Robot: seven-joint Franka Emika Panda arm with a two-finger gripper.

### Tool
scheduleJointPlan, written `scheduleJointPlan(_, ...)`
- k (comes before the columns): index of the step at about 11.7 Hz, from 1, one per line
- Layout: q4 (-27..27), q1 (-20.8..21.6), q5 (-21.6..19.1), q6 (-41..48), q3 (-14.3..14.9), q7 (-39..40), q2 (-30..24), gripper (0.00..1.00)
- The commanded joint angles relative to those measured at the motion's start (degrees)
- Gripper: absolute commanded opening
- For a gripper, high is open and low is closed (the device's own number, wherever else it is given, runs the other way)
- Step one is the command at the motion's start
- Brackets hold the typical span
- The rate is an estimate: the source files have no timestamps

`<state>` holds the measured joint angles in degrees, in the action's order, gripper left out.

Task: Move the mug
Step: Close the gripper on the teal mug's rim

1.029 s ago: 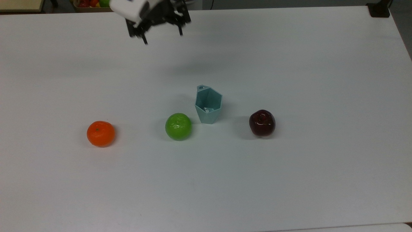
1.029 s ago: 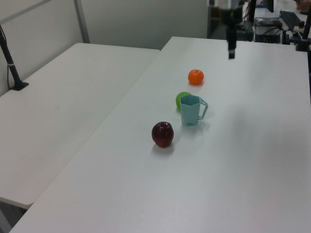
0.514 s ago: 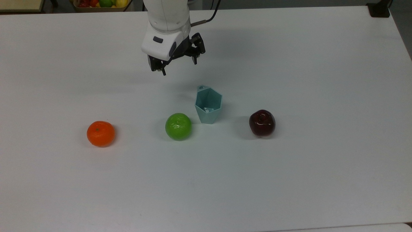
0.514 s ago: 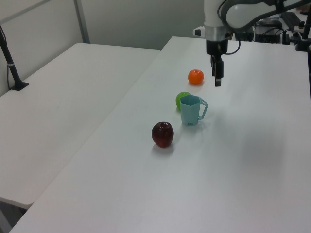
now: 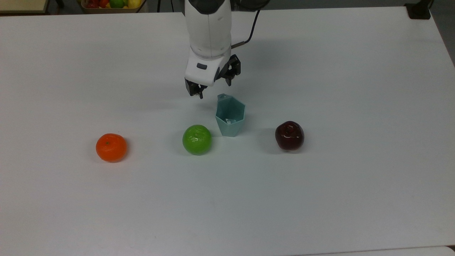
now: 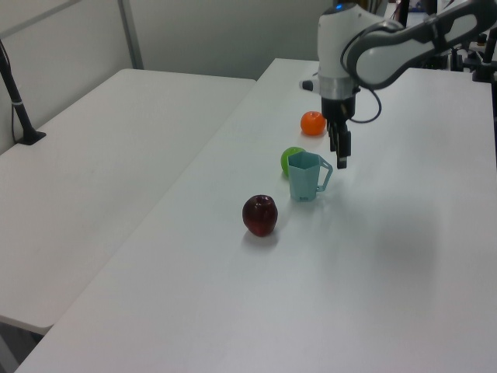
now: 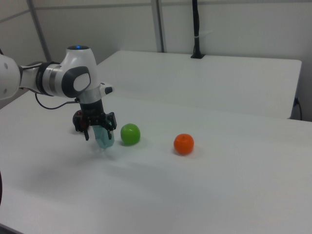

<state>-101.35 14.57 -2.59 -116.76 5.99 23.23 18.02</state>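
Three fruits and one mug (image 5: 230, 116) on the white table (image 5: 355, 89) in the top view. Mug upright at centre, open rim up, small tab with a hole at its 12 o'clock edge. Green apple (image 5: 197, 139) just beside the mug at its 8 o'clock, a narrow gap between them. Dark red apple (image 5: 289, 135) near, at the mug's 4 o'clock. Orange (image 5: 111, 147) well apart at 8 o'clock, past the green apple. Gripper (image 5: 213, 85) hangs at the mug's 11 o'clock, near the tab, pointing down. Fingers spread wide, nothing between them; one dark fingertip at each side of the white hand. Bin of fruit (image 5: 110, 4) at the frame's 11 o'clock edge, off the table.

Left view: mug (image 6: 309, 177) stands with its handle toward 3 o'clock. Gripper (image 6: 340, 152) just above and beside that handle, at the mug's 1 o'clock, not touching. Green apple (image 6: 291, 160) partly behind the mug at 11 o'clock, orange (image 6: 313, 123) beyond at 12, red apple (image 6: 260, 214) at the mug's 7 o'clock.

Right view: gripper (image 7: 99, 128) open, empty, in front of the mug (image 7: 103, 137), covering its upper part. Green apple (image 7: 130, 134) at the mug's 3 o'clock, orange (image 7: 184, 144) further along at 3. Red apple (image 7: 78, 120) mostly hidden behind the arm.
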Motion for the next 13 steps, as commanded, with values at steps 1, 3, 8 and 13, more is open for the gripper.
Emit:
scheduleJointPlan(1,-1.0,1.2,1.2,-2.4,0.3,0.2,0.9,0.72)
scheduleJointPlan(3,-1.0,1.3,2.1,-2.8,0.2,-0.6,1.7,0.59)
scheduleJointPlan(8,-1.0,2.1,2.6,-4.7,0.2,-2.9,2.5,0.32)
scheduleJointPlan(13,-1.0,2.1,2.6,-6.1,0.2,-3.5,2.5,0.12)
